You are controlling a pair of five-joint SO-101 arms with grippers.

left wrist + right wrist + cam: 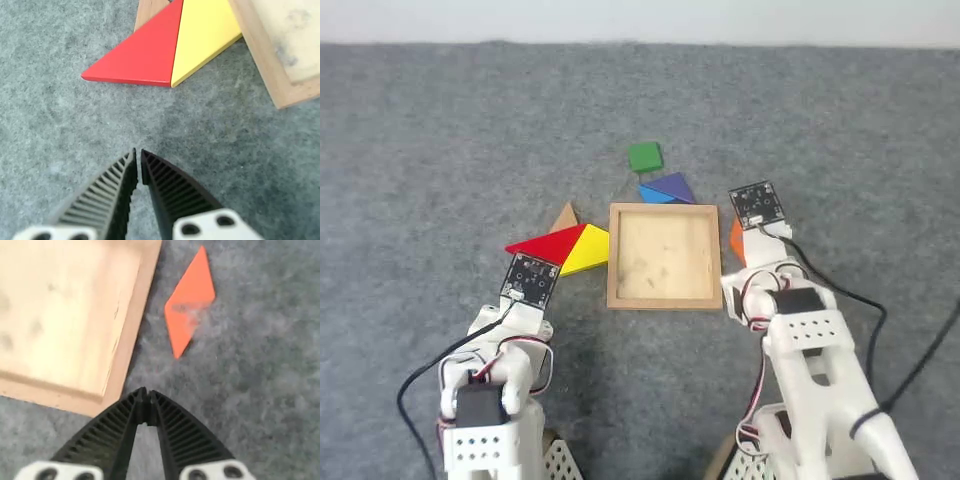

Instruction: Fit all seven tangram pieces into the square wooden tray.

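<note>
The square wooden tray (pixel 665 302) lies empty at the table's middle. Against its left side rest a yellow triangle (pixel 588 250) and a red triangle (pixel 548 245), with a tan triangle (pixel 565 216) just behind them. A green square (pixel 645 156), a blue triangle (pixel 653 195) and a purple triangle (pixel 675 185) lie beyond the tray's far edge. An orange parallelogram (pixel 189 307) lies right of the tray, partly under the right arm in the high view. My left gripper (pixel 139 152) is shut and empty, short of the red triangle (pixel 140 57). My right gripper (pixel 146 391) is shut and empty near the tray's rim (pixel 132 335).
Grey carpet covers the whole table. Both arm bases stand at the near edge, with cables trailing from them. Open carpet lies to the far left and far right of the pieces.
</note>
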